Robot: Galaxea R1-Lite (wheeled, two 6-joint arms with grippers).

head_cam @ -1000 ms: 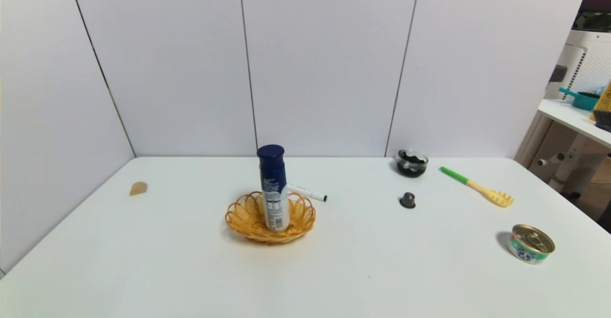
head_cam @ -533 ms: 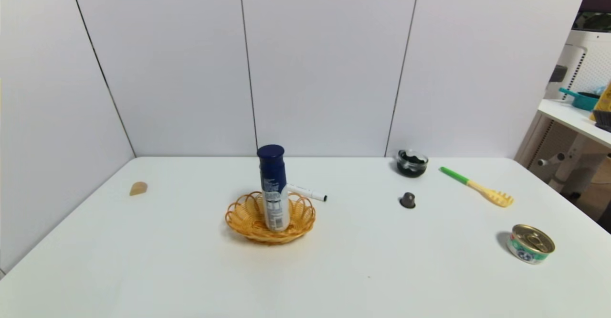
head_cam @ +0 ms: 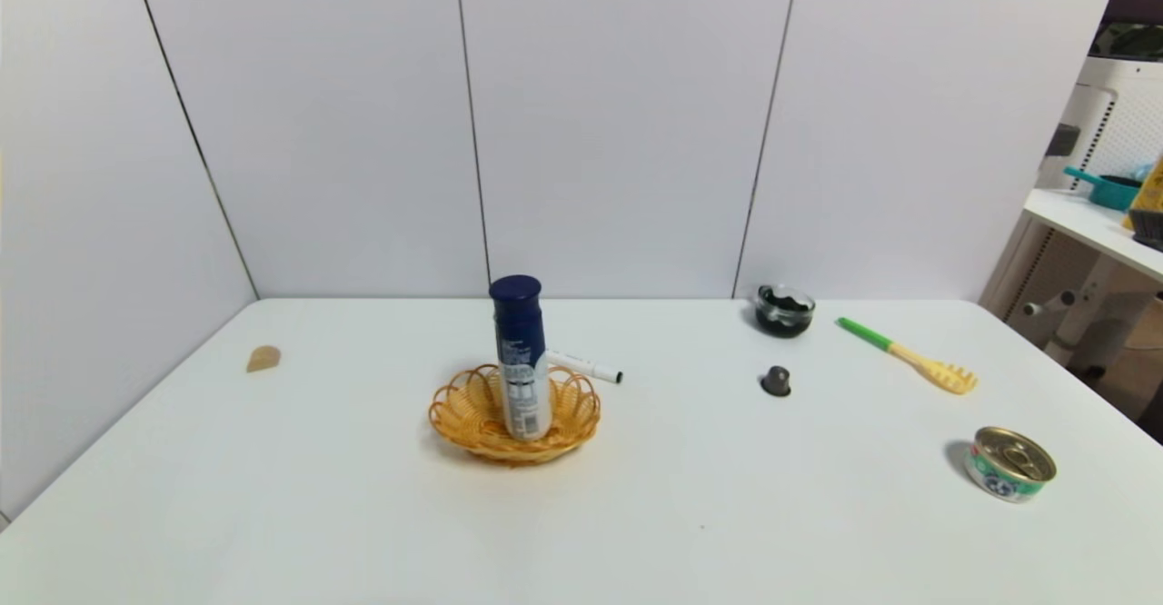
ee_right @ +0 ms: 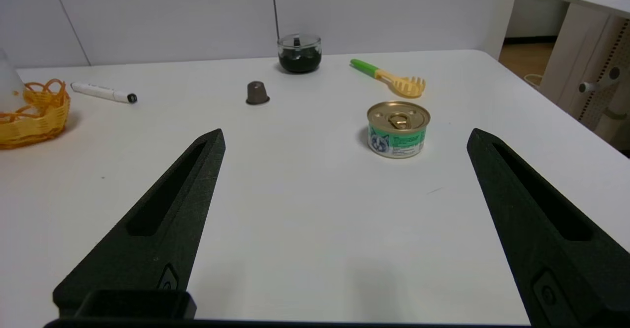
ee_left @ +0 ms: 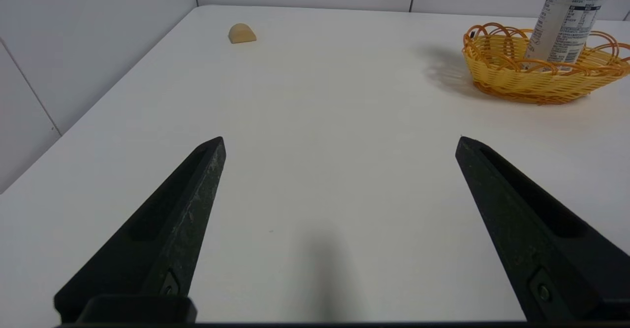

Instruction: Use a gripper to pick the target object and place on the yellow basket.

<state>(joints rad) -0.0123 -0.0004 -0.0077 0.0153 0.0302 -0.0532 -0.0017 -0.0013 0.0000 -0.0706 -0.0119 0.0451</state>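
The tall spray can (head_cam: 521,360), navy above and silver below, stands upright inside the yellow wicker basket (head_cam: 472,419) near the table's middle. In the left wrist view the spray can (ee_left: 566,20) and the basket (ee_left: 521,79) show far off to one side. My left gripper (ee_left: 339,141) is open over bare table near the front, with nothing between its fingers. My right gripper (ee_right: 344,136) is open too, low over the table's front right, well short of the green tin. Neither gripper shows in the head view.
A white marker (head_cam: 586,367) lies just behind the basket. To the right are a dark glass bowl (head_cam: 784,309), a small brown capsule (head_cam: 776,380), a green-handled yellow pasta fork (head_cam: 909,355) and a gold-lidded green tin (head_cam: 1008,464). A tan lump (head_cam: 263,359) sits far left.
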